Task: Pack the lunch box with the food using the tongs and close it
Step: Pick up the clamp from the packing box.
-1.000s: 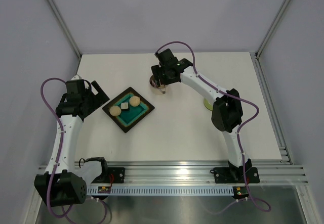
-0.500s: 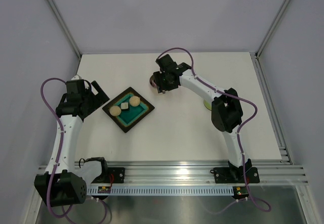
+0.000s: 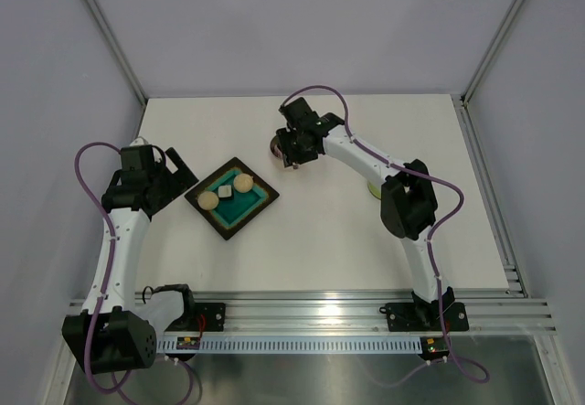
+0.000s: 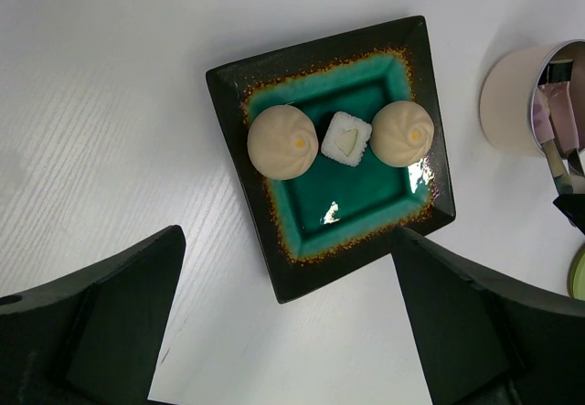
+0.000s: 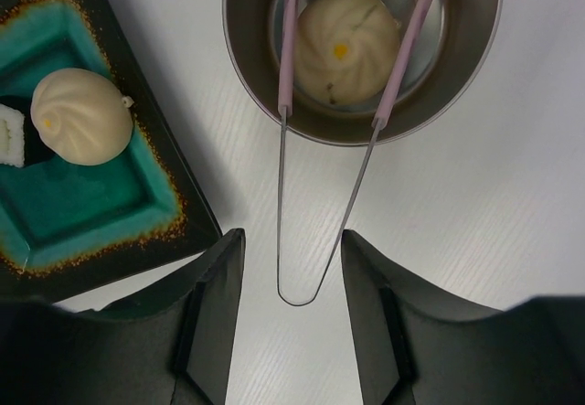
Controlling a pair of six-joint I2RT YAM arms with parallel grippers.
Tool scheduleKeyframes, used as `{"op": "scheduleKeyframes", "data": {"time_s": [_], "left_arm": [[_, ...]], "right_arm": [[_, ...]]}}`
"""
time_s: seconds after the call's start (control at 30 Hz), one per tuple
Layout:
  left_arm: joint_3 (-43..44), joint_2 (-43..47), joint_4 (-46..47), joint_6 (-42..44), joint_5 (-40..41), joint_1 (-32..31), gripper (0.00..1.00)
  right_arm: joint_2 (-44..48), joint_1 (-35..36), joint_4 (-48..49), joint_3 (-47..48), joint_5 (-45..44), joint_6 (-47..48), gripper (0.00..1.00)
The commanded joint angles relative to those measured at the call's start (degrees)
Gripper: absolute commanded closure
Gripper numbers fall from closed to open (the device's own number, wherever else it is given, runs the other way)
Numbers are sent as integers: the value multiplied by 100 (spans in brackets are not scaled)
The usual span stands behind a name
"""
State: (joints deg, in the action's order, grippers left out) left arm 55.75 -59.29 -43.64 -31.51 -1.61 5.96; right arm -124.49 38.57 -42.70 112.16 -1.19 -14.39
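Tray (image 4: pixel 361 195): glossy teal centre, near-black rim, speckled orange-brown band between the two. Buns (image 4: pixel 282 142) were pale beige with swirl creases and a small yellow dot on top; the same went for the bun in the lunch box (image 5: pixel 345 47). Cube (image 4: pixel 345 139): white, pale green centre, dark underside. Lunch box (image 5: pixel 475 48) was cream outside, shiny grey steel inside. Tongs (image 5: pixel 286 48): pale pink tips, thin silver wire at the loop. Lid (image 4: pixel 578 272) light green. Table (image 3: pixel 366 240) plain white. Arms (image 3: pixel 117 240) white with black joints, cables (image 3: pixel 82 163) purple.
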Motion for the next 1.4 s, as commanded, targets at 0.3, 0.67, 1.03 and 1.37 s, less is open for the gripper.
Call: {"op": "scheduleKeyframes", "data": {"time_s": [0.3, 0.67, 1.03, 1.37], "left_arm": [[15, 75, 189, 101, -112, 28, 1], [6, 49, 215, 92, -147, 37, 1], [-20, 84, 198, 92, -103, 37, 1], [-2, 93, 171, 110, -86, 29, 1]], "right_arm": [[-225, 54, 113, 430, 84, -81, 51], [-287, 54, 60, 456, -39, -64, 51], [91, 54, 113, 307, -223, -160, 73], [451, 54, 156, 43, -399, -152, 74]]}}
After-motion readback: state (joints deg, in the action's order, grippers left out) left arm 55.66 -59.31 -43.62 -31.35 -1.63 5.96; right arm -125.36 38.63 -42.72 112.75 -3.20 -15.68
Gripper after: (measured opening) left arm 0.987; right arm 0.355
